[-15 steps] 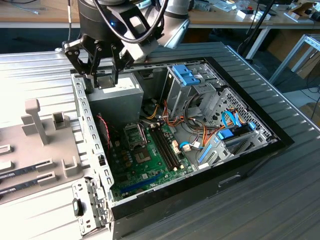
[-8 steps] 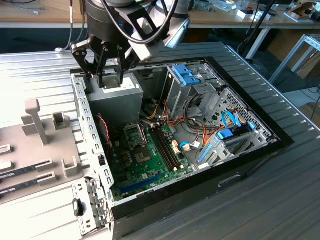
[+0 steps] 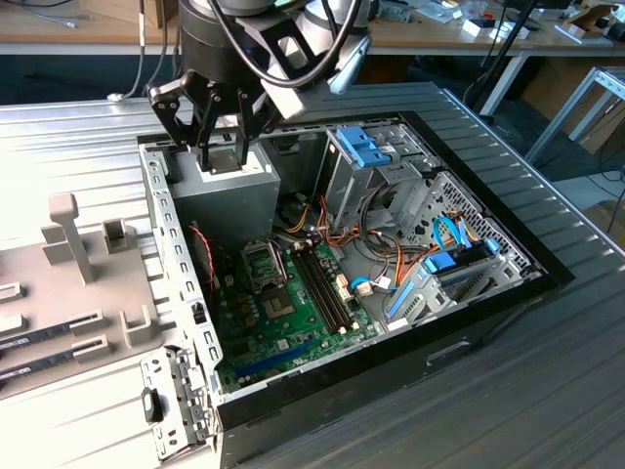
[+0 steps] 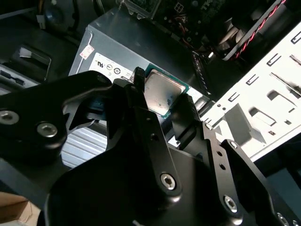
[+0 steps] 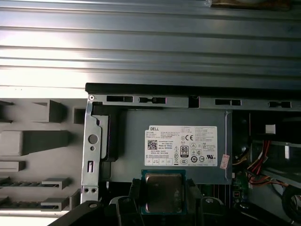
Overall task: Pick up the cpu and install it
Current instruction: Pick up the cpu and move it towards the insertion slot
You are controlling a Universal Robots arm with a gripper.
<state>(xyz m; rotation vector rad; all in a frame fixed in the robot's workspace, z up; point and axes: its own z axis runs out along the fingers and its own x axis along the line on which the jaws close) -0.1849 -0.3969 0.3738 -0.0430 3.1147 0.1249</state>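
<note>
Table (image 3: 547,391) of ribbed metal, workbenches (image 3: 88,29) behind, hand (image 3: 223,147) gripping cpu (image 5: 163,193) over case (image 3: 439,354)

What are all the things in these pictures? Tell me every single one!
cpu: one, silver top with a green rim, held above the power supply.
power supply: one, grey box with a white label, in a corner of the computer case.
motherboard: one, green, on the case floor.
computer case: one, black and silver, open, on the table.
blue latches: two, blue, on the drive cages inside the case.
parts holder: one, light grey, beside the case at the exterior view's left.
table: one, ribbed silver-grey metal, under everything.
gripper: one, black, shut on the cpu.
</note>
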